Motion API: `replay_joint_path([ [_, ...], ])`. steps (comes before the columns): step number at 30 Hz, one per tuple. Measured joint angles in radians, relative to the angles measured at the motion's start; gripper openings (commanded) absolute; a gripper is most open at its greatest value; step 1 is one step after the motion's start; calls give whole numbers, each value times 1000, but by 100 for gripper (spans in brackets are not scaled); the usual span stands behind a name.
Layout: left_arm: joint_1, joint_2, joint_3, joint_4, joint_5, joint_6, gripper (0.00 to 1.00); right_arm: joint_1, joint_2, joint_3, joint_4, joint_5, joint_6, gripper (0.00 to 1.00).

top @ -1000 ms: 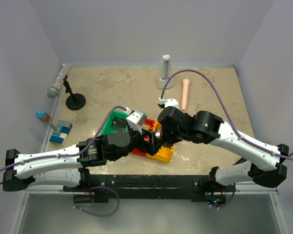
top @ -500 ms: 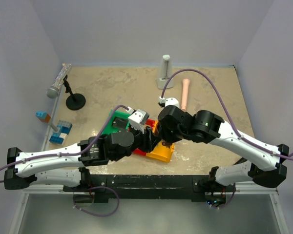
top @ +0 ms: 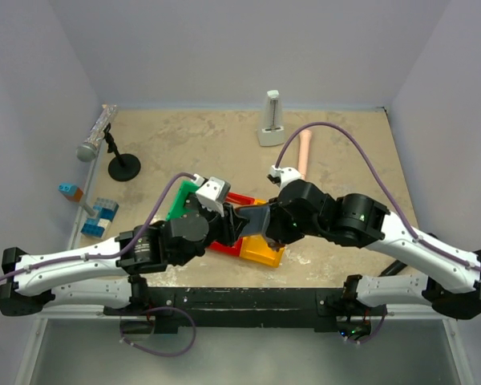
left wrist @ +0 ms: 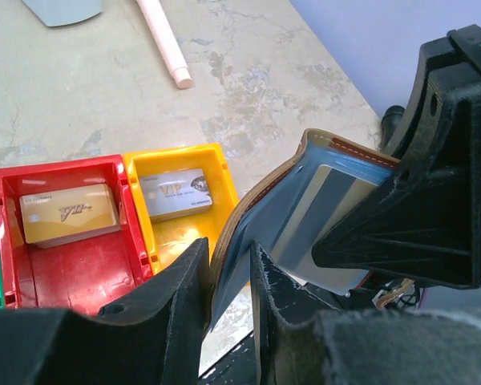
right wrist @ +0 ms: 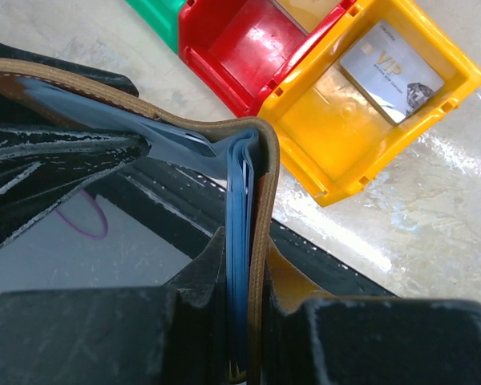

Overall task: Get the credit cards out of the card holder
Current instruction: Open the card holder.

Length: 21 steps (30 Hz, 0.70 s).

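The card holder [top: 252, 217], brown outside with grey-blue inner panels, hangs half open between my two grippers above the bins. My right gripper [right wrist: 247, 245] is shut on one half of the card holder [right wrist: 249, 172], pinching its folded edge. My left gripper [left wrist: 228, 250] is closing on the other flap of the card holder [left wrist: 293, 188]. A pale card [left wrist: 325, 210] sits in the open inner pocket. A gold card [left wrist: 68, 212] lies in the red bin [left wrist: 12, 241], and a silver card [left wrist: 174, 192] lies in the yellow bin [left wrist: 218, 164]. From above, the left gripper [top: 234, 225] and the right gripper [top: 266, 224] nearly meet.
Green bin [top: 179, 205], red bin [top: 224, 248] and yellow bin [top: 260, 255] stand side by side near the table's front edge. A microphone on a stand [top: 119, 157] and blue blocks [top: 100, 218] are at the left. A pink stick [top: 305, 152] and a white stand [top: 271, 120] are at the back.
My left gripper has gone from open to nearly shut on the holder's free flap. Both arms have shifted and the holder now hangs spread open between them.
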Motion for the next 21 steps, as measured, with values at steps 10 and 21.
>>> replay_joint_path([
  [10, 0, -90, -68, 58, 125, 52, 0, -8, -49, -72, 78, -84, -41, 0],
  [21, 23, -207, -100, 5, 213, -3, 0, -18, -141, -119, 194, -258, -87, 48],
])
